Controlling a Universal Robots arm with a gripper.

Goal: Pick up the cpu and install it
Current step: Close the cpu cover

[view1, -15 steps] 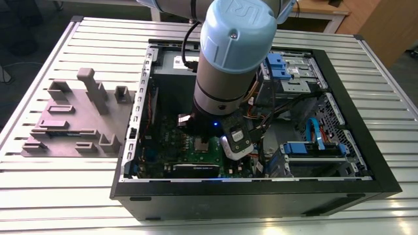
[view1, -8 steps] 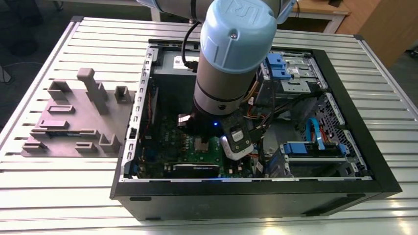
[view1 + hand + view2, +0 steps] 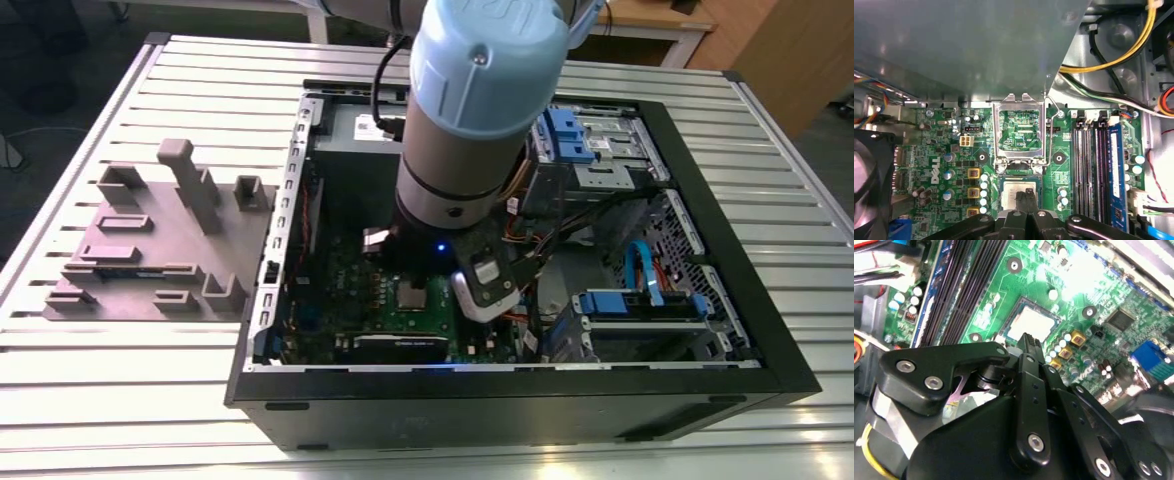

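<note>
Seen in the exterior view: arm (image 3: 474, 120) reaching down into the open computer case (image 3: 534, 400), which lies on the slatted metal surface (image 3: 120, 380); grey plastic fixture (image 3: 154, 245) at 9 o'clock from the case, well apart from the arm. In both wrist views, the cpu (image 3: 1019, 192) lying flat in its socket on the green motherboard (image 3: 939, 155), silver top facing up, edges parallel to the socket frame; square, so no long axis to tell. Socket cover (image 3: 1020, 131) swung open and standing just beside the cpu, on the side of the grey box (image 3: 964, 45). Tool (image 3: 1029, 342) directly above the cpu (image 3: 1031, 322), fingers (image 3: 1026, 197) pressed together with nothing between them; touching the chip or not cannot be told. Memory slots (image 3: 1094, 165) beside the socket, running parallel to the cpu's edge.
</note>
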